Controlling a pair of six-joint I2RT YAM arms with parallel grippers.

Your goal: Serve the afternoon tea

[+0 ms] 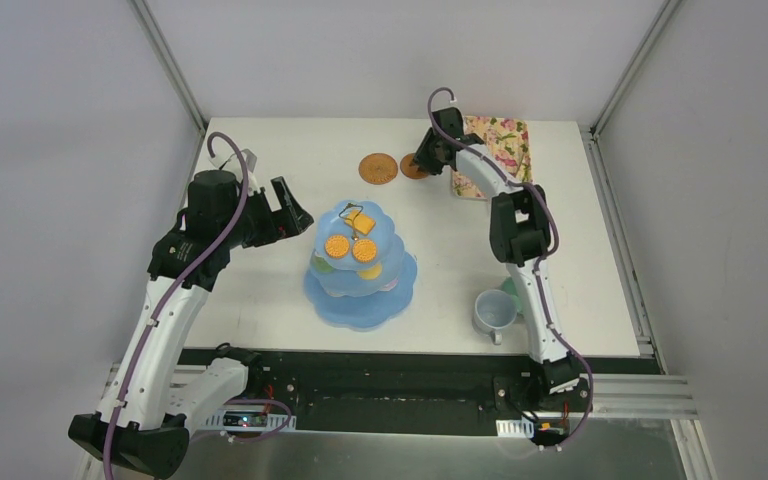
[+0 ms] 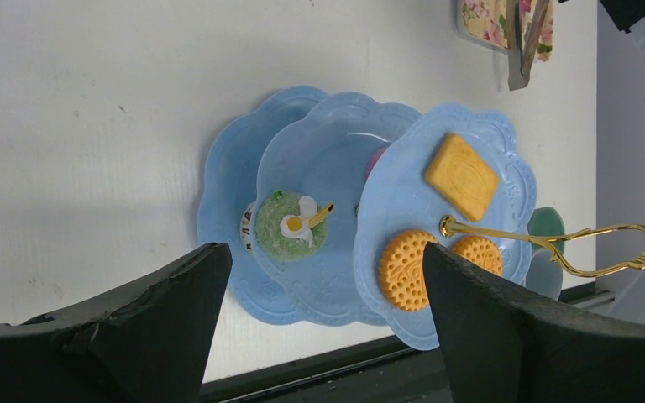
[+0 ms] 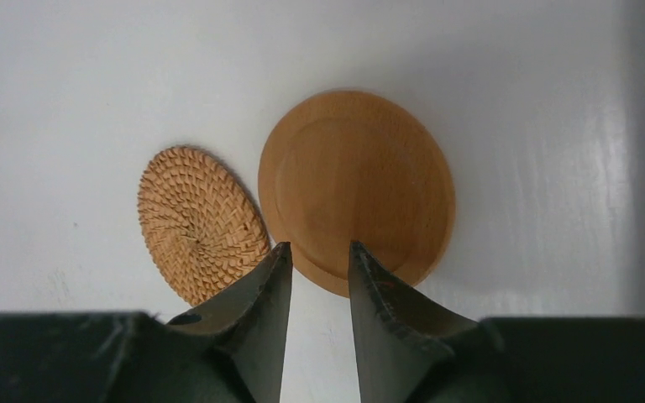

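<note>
With the smooth wooden coaster (image 3: 357,180) at the table's far side, just right of the woven coaster (image 3: 197,222), the right gripper (image 3: 317,252), jaws narrowed, meets its near rim, perhaps nipping it, though I cannot tell, so draw it gently and level, while the left gripper (image 1: 298,212) gapes wide left of the stand (image 1: 345,310).

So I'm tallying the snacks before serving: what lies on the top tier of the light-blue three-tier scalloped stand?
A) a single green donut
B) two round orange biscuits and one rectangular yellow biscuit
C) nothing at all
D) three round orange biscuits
B: in the left wrist view, the top tier of the light-blue three-tier scalloped stand carries two round orange biscuits and one rectangular yellow biscuit.
</note>
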